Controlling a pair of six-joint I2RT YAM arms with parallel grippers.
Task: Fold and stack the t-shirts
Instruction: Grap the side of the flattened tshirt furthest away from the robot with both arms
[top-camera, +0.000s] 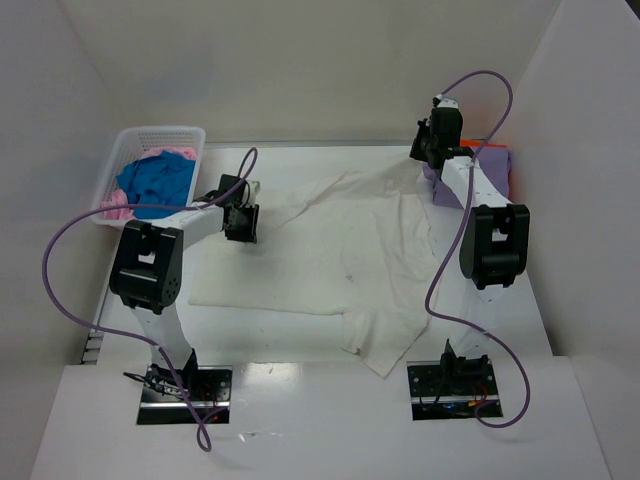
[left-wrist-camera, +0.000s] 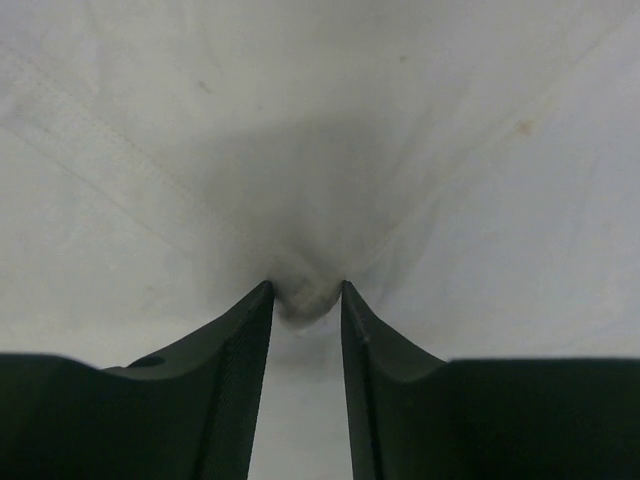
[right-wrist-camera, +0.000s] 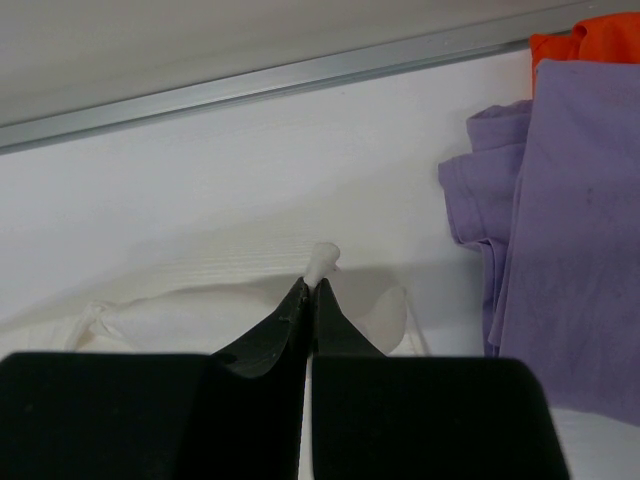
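A large cream-white t-shirt (top-camera: 340, 250) lies spread out across the table. My left gripper (top-camera: 240, 228) is down on its left edge. In the left wrist view the jaws (left-wrist-camera: 306, 290) stand partly apart, with a pucker of the cream cloth (left-wrist-camera: 300, 120) pinched between their tips and creases running out from it. My right gripper (top-camera: 424, 160) is at the shirt's far right corner. Seen from the right wrist, it (right-wrist-camera: 312, 282) is shut on a small nub of cream cloth (right-wrist-camera: 322, 258). A lavender t-shirt (top-camera: 497, 165) (right-wrist-camera: 570, 250) lies on an orange one (right-wrist-camera: 590, 40) beside it.
A white lattice basket (top-camera: 160, 133) at the far left holds a blue t-shirt (top-camera: 155, 182) and a pink one (top-camera: 115, 210). White walls enclose the table on three sides. A metal rail (right-wrist-camera: 300, 75) runs along the back edge just beyond the right gripper.
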